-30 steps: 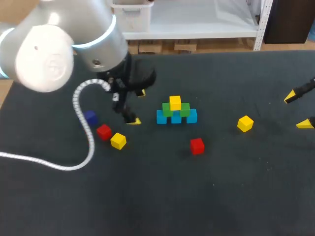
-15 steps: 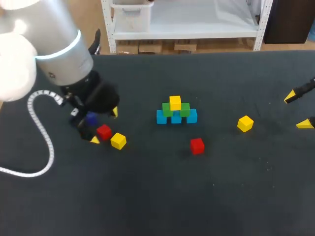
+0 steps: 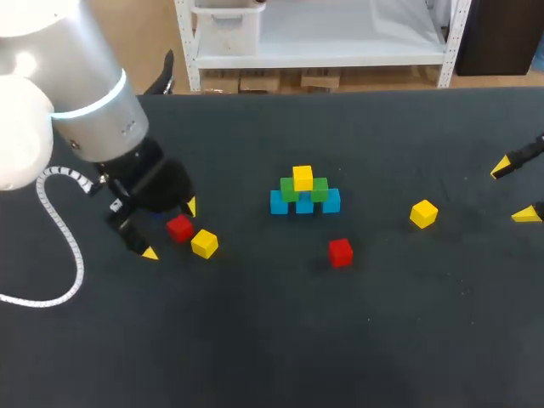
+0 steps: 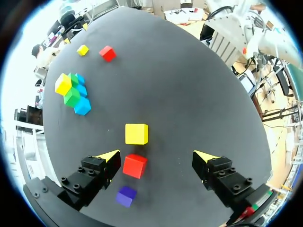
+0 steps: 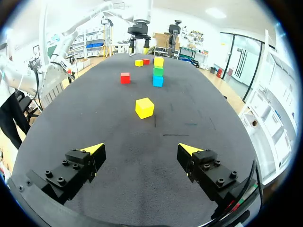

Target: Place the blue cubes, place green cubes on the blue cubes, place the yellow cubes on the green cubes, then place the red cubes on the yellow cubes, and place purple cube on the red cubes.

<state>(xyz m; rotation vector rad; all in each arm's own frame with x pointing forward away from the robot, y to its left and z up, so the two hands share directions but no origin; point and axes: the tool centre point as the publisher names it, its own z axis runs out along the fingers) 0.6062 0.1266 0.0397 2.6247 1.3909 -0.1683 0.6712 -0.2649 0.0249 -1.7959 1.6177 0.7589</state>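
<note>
The left tool is hovering near the desk's left edge, fingers apart — a red cube is lying between them beside one fingertip, a purple cube just behind it, a yellow cube just ahead. The right tool is hanging at the right edge, fingers likewise apart, a second yellow cube ahead. The blue-green-yellow stack is sitting mid-desk.

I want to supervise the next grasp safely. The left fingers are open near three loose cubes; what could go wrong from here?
1. The red cube lies right beside one finger of the left gripper, with the yellow cube and purple cube close by. Closing could push a neighbour or take the wrong colour.
2. The stack is narrow at its top, so setting another cube there may topple it.
</note>
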